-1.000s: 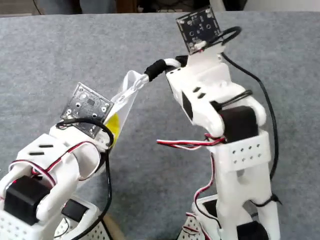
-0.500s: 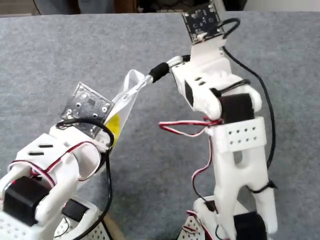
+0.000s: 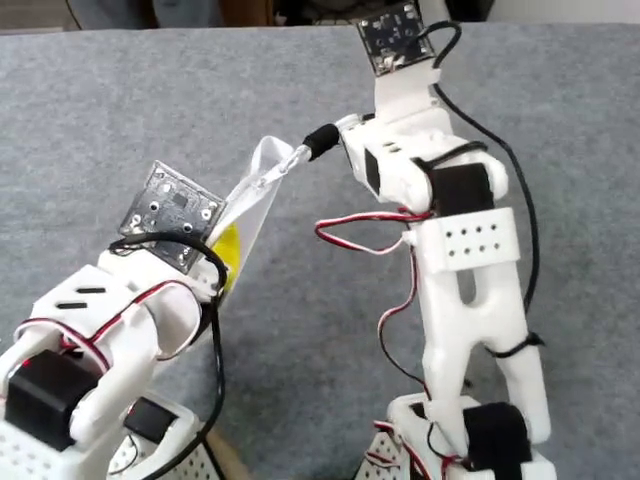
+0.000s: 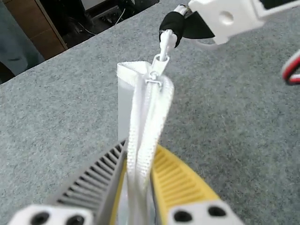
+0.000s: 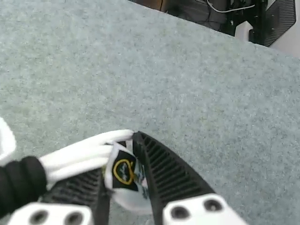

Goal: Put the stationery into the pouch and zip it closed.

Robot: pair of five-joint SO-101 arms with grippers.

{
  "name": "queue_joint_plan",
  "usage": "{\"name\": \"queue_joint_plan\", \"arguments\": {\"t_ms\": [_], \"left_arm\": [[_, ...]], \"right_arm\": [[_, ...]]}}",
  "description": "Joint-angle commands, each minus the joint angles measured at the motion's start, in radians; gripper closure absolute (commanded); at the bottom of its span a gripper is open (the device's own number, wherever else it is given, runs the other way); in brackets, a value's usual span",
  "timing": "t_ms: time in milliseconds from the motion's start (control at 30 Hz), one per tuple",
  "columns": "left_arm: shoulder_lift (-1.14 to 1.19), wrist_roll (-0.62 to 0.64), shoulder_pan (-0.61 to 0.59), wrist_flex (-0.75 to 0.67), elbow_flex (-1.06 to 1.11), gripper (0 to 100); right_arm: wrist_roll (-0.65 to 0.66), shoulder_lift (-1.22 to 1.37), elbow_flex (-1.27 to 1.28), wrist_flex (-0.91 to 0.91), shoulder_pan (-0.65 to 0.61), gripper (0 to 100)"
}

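The pouch [image 3: 250, 198] hangs off the tabletop [image 3: 110, 100], strung between the two arms like a little hammock, one end in each end effector. It is a pale, see-through thing with a white zipper along its upper edge. From the left wrist view the pouch [image 4: 127, 108] runs straight away from the camera, and the two rows of zipper teeth [image 4: 143, 140] lie together all the way to the slider [image 4: 156, 78], which sits at the far end. What is inside I cannot make out; the walls are pressed flat together near the top and nothing pokes out.

The zipper pull [image 4: 164, 47] stands up from the slider and is pinched by the right end effector [image 4: 180, 27], between its two dark fingers, beyond the black wrap on the pull's white cord. In the right wrist view the same end effector [image 5: 119, 159] has its ribbed fingers [image 5: 159, 171] pressed on something white carrying a small black and yellow tag [image 5: 123, 169].

The left end effector [image 4: 138, 157] clamps the near end of the pouch, a grey finger [image 4: 96, 176] on one side and a yellow finger [image 4: 180, 183] on the other, squeezed against the pouch walls.

From above, the right end effector [image 3: 312, 146] sits at the pouch's upper tip, with grey felt all around below.
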Motion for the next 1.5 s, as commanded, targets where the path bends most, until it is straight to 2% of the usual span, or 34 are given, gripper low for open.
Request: {"name": "queue_joint_plan", "arguments": {"t_ms": [0,333,767,1233,1300,1467], "left_arm": [[-0.032,0.014,-0.005,0.005,-0.105,97],[-0.023,0.012,0.001,0.031,-0.18,97],[-0.02,0.012,-0.001,0.032,-0.16,97],[-0.008,0.014,-0.007,0.002,-0.096,97],[0.02,0.014,-0.008,-0.003,-0.077,97],[0.14,0.087,-0.044,-0.052,-0.07,97]], "right_arm": [[0.008,0.061,-0.001,-0.063,0.149,98.6],[0.008,0.202,-0.002,-0.16,0.23,98.6],[-0.003,0.321,-0.007,-0.238,0.331,98.6],[-0.005,0.315,-0.024,-0.198,0.33,97.9],[-0.005,0.303,-0.038,-0.15,0.33,93.2],[0.005,0.26,-0.061,-0.028,0.33,72.7]]}}
